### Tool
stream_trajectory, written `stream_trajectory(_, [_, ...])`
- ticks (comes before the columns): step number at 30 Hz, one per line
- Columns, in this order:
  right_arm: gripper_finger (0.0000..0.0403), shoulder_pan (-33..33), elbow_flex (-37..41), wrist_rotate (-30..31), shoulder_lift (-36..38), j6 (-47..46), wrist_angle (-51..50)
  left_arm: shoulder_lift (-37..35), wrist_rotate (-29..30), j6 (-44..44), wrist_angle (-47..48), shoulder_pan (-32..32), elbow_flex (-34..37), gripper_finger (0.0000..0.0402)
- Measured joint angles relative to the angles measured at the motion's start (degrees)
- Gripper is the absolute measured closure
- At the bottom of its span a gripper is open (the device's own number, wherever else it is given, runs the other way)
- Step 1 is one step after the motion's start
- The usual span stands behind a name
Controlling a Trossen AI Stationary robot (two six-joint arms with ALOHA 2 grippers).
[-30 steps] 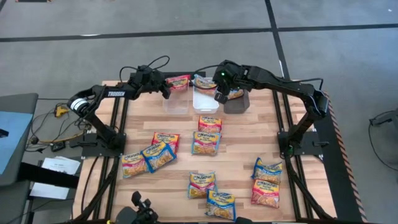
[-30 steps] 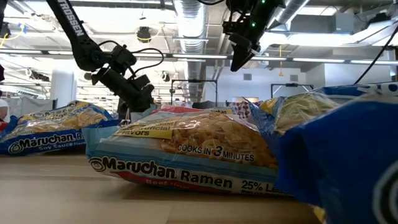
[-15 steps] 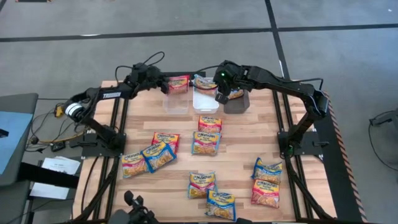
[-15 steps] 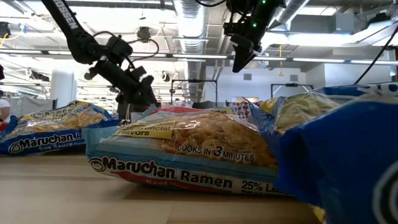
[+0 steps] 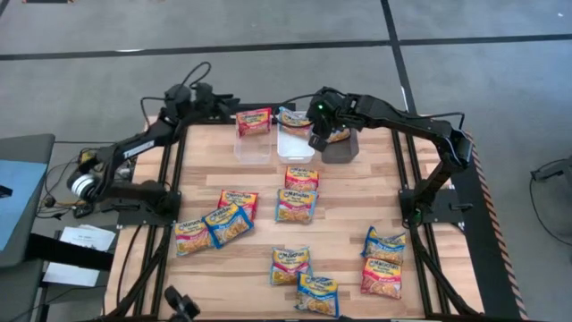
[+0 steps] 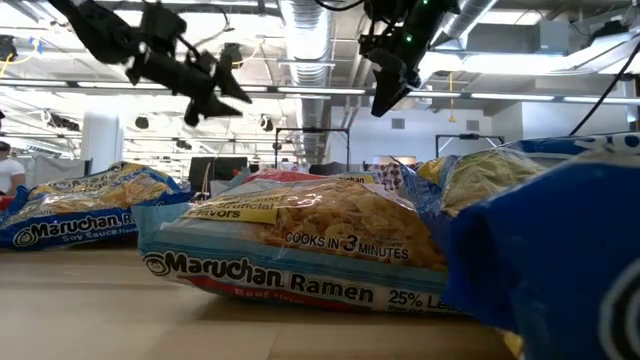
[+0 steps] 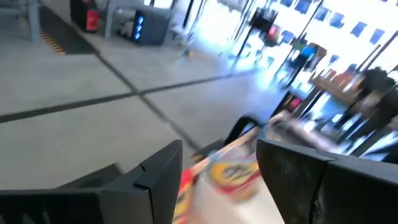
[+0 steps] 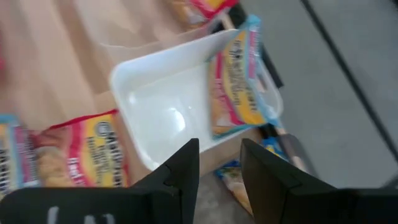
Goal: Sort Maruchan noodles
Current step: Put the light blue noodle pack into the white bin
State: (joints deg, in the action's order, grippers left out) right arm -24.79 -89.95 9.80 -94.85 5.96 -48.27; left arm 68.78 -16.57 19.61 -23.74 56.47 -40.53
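Several Maruchan noodle packets lie flat on the wooden table [image 5: 357, 201], among them one [image 5: 296, 206] at the middle and one [image 6: 290, 245] close to the low camera. A red-banded packet [image 5: 254, 121] rests on the far end of the clear bin [image 5: 253, 148]. A blue-banded packet [image 8: 239, 87] leans inside the white bin [image 8: 161, 112] against its wall. A blue packet [image 5: 340, 134] lies in the dark-grey bin [image 5: 340, 150]. My left gripper [image 5: 225, 101] is open and empty, high at the far left corner. My right gripper [image 8: 221, 165] hangs open and empty over the white and grey bins.
The three bins stand side by side at the table's far edge. Loose packets cluster at the left [image 5: 219, 222], the near middle [image 5: 304, 277] and the near right [image 5: 382, 261]. Bare wood lies between these clusters. Black frame rails run along both sides of the table.
My left gripper has drawn back from the red-banded packet at the clear bin, rising and going toward the table's far left corner while rolling. The packet stays on the bin's far end. My right gripper has kept its place.
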Motion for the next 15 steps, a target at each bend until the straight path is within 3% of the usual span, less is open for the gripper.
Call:
stream_trajectory(6, [0.0232,0.1,0.0,-6.4,0.0,-1.2,-0.8,-5.2,-1.3,7.7,0.9,-2.4,0.0,0.0209])
stream_trajectory(15, [0.0179,1.1,0.0,-22.4,0.0,-4.8,-3.4,-6.2,-14.3,15.2,2.3,-9.2,0.0,0.0209])
